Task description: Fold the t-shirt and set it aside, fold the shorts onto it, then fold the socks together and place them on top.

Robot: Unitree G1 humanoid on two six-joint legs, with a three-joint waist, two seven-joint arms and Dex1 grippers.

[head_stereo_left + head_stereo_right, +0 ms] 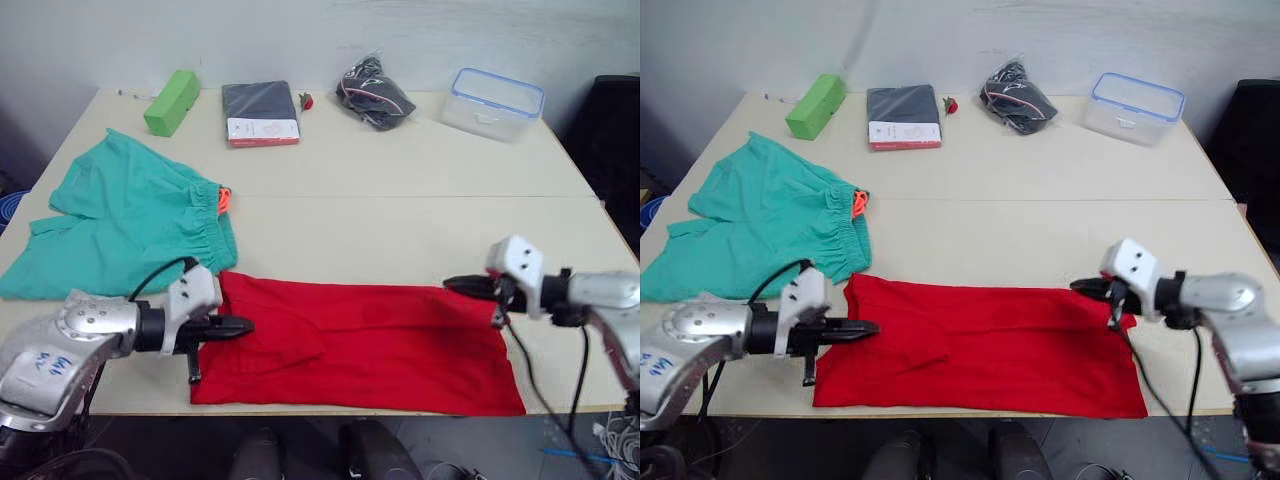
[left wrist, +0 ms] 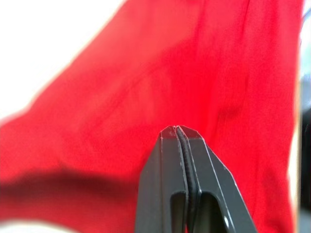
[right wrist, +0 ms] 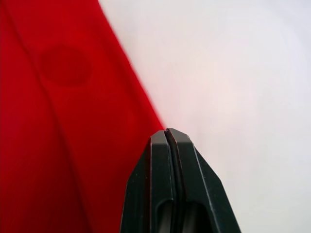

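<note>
The red t-shirt (image 1: 365, 345) lies flat along the near edge of the pale worktop (image 1: 400, 200), folded into a long band running left to right. The left pincer (image 1: 240, 325) sits low over the shirt's left end, its two black fingers pressed together with no cloth between them in the left wrist view. The right pincer (image 1: 455, 285) points inward at the shirt's far right corner, just at the cloth's edge; its fingers (image 3: 170, 160) are likewise closed flat against each other and hold nothing, the tip lying where red cloth meets bare worktop.

The teal-green shorts (image 1: 125, 220) are spread out at the left side of the worktop, the gathered waistband toward the middle with the orange drawstring (image 1: 224, 198) showing; their near edge lies just beside the shirt's left end.

Along the far edge stand a green block (image 1: 172, 101), a dark folded garment in a package (image 1: 260, 112), a small red item (image 1: 306, 100) just beside it, a clear bag of dark items (image 1: 373, 93), and a clear plastic box with a blue-rimmed lid (image 1: 495, 102).
</note>
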